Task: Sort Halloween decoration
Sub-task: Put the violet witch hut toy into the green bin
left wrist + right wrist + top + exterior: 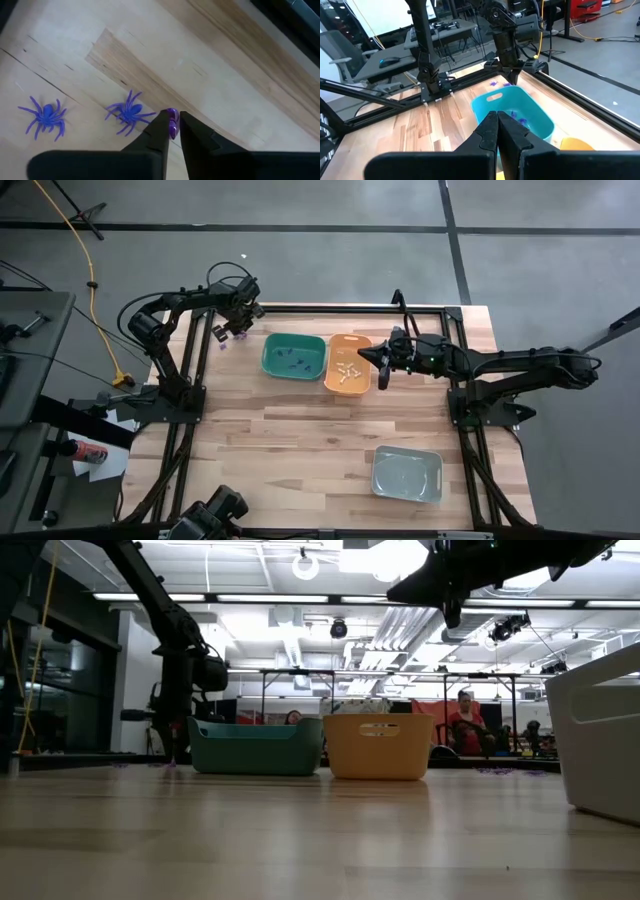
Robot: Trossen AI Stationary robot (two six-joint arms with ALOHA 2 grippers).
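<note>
My left gripper is at the table's far left, beside the green bin, pointing down and shut on a small purple trinket. Two purple spider trinkets lie flat on the wood next to it. Dark trinkets lie in the green bin, and cream ones in the orange bin. My right gripper hovers shut above the orange bin's right rim and holds nothing. My left gripper pinches a purple trinket between its two fingertips, coming from above and pointing down at the table. Only a small rounded bit of it shows between the fingers. Whether it rests on the wood or hangs clear, I cannot tell.
A grey bin stands near the table's near right corner. The green bin and the orange bin stand side by side at the far middle. Black frame rails run along the table's edges. Bare wood lies in the middle.
</note>
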